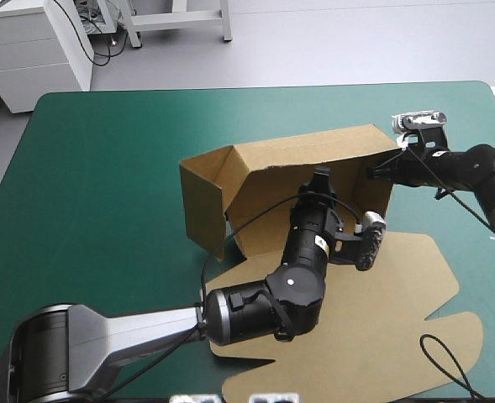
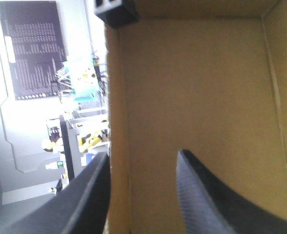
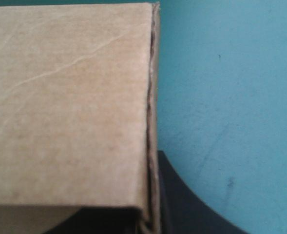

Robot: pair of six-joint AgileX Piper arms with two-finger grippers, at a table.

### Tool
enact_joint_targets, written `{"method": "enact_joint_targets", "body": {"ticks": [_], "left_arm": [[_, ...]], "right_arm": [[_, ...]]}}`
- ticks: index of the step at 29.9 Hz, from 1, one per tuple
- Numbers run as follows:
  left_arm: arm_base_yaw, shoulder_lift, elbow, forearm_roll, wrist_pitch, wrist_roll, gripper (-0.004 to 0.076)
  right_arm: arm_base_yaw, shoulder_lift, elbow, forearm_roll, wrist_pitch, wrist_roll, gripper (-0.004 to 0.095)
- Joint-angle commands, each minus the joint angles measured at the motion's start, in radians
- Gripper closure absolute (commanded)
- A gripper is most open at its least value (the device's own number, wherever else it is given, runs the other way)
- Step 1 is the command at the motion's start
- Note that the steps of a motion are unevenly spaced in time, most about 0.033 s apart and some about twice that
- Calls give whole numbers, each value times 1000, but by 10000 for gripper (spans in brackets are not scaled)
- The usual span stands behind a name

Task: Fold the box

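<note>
The brown box (image 1: 297, 159) stands mid-table with its walls raised, and its flat lid sheet (image 1: 381, 327) lies toward the front right. My left gripper (image 1: 320, 180) reaches into the box from the front. In the left wrist view this gripper (image 2: 143, 161) is open and straddles the far wall (image 2: 118, 122), one finger (image 2: 211, 204) inside and the other outside. My right gripper (image 1: 371, 174) holds that wall's right end from the right. In the right wrist view board (image 3: 65, 97) fills the space ahead, with one black finger (image 3: 197, 209) pressed against its edge.
The flat sheet covers the table's front right, under the left arm's elbow. The teal-green cover (image 1: 104, 168) stretches wide to the left of the box and beyond it toward the far edge.
</note>
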Motion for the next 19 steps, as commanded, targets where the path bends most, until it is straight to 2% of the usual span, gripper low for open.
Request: {"method": "enact_joint_targets", "body": {"ticks": [1, 5, 10, 15, 19], "left_arm": [[-46, -94, -25, 133, 5, -87, 435], [-56, -155, -25, 196, -17, -193, 489], [3, -269, -25, 200, -84, -268, 728], [134, -377, -25, 172, -109, -334, 724], [306, -472, -31, -22, -162, -330, 724]], "right_arm": [[-2, 19, 3, -39, 29, 22, 911], [-2, 19, 2, -39, 33, 22, 911], [7, 19, -5, -22, 55, 22, 911], [60, 19, -68, -47, 88, 70, 909], [117, 19, -153, -111, 114, 183, 908]]}}
